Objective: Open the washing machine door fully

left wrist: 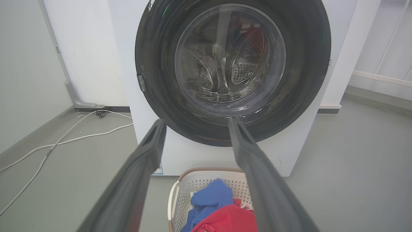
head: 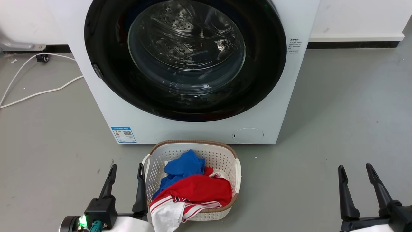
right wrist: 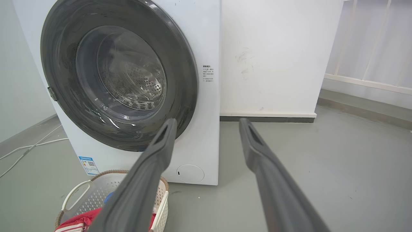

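Observation:
The white washing machine (head: 193, 130) stands on the floor ahead of me. Its round door (head: 264, 74), with a wide glossy black rim and a clear glass centre, lies flat against the front, shut; a small latch tab (head: 97, 71) sits on its left edge. The same door (left wrist: 309, 64) faces the left wrist view, and in the right wrist view the door (right wrist: 61, 48) is at the upper left. My left gripper (head: 126, 172) is open at the lower left, well short of the machine. My right gripper (head: 355, 174) is open at the lower right, with nothing between its fingers.
A white laundry basket (head: 236, 170) with blue and red clothes sits on the floor just in front of the machine, right beside my left gripper. White cables (head: 38, 93) trail over the grey floor at the left. A white wall (head: 354, 16) runs behind.

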### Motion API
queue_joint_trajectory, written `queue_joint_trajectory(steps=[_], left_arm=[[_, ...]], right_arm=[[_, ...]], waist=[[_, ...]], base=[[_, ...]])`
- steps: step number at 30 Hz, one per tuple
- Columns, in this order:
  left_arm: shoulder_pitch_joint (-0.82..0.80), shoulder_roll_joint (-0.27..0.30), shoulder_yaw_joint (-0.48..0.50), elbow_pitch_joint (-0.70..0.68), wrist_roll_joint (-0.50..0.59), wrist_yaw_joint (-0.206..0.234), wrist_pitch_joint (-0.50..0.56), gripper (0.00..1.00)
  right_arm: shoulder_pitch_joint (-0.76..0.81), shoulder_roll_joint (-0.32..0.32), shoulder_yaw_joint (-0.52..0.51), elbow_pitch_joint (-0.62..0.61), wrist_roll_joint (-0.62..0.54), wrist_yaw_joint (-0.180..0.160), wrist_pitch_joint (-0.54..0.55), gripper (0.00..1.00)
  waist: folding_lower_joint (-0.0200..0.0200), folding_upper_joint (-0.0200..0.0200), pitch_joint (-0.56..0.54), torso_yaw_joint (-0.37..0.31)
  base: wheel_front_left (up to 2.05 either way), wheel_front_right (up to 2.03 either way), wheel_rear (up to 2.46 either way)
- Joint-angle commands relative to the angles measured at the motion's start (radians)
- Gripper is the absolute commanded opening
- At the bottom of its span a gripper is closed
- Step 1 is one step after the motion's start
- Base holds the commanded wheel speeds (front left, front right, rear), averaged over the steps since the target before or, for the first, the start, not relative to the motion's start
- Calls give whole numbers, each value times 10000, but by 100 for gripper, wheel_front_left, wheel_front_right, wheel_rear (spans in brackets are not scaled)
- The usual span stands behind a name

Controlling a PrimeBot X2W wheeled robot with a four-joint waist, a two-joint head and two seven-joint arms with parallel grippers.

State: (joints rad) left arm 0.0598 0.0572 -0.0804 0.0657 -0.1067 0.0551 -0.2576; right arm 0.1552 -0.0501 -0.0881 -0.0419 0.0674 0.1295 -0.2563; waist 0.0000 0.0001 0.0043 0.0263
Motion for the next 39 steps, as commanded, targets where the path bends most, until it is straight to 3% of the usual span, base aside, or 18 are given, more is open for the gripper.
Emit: queue_joint_trajectory(steps=[1, 15, 16, 17, 22, 27, 39], left_arm=[[113, -18, 44, 6, 212, -37, -76, 100], [140, -67, 173, 185, -31, -140, -82, 100], [142, -68, 158, 189, -39, -128, -82, 100], [143, -68, 149, 190, -35, -109, -82, 100], [129, -69, 128, 176, -18, -62, -82, 100], [138, -69, 138, 159, -27, -32, -82, 100], [141, -67, 189, 164, -26, -71, -82, 100]], right_arm=[[141, -2, -10, -87, -160, 21, -93, 100], [153, -1, 60, 218, 409, 11, -93, 98], [149, -1, 38, 216, 370, 11, -93, 36], [150, -1, 36, 227, 318, 11, -93, 0], [143, -1, 135, 232, 294, 11, -93, 0], [38, -6, -1, 318, 1528, 11, -93, 0], [101, -1, 617, 220, 7274, 12, -93, 0]], waist=[[0, -1, -14, 1], [0, -1, -35, 8], [0, -1, -31, 10], [0, -1, -29, 12], [0, -1, -22, 28], [0, -1, -24, 29], [0, -1, -25, 55]], base=[[0, 0, 0], [0, 0, 0], [0, 0, 0], [0, 0, 0], [0, 0, 0], [0, 0, 0], [0, 0, 0]])
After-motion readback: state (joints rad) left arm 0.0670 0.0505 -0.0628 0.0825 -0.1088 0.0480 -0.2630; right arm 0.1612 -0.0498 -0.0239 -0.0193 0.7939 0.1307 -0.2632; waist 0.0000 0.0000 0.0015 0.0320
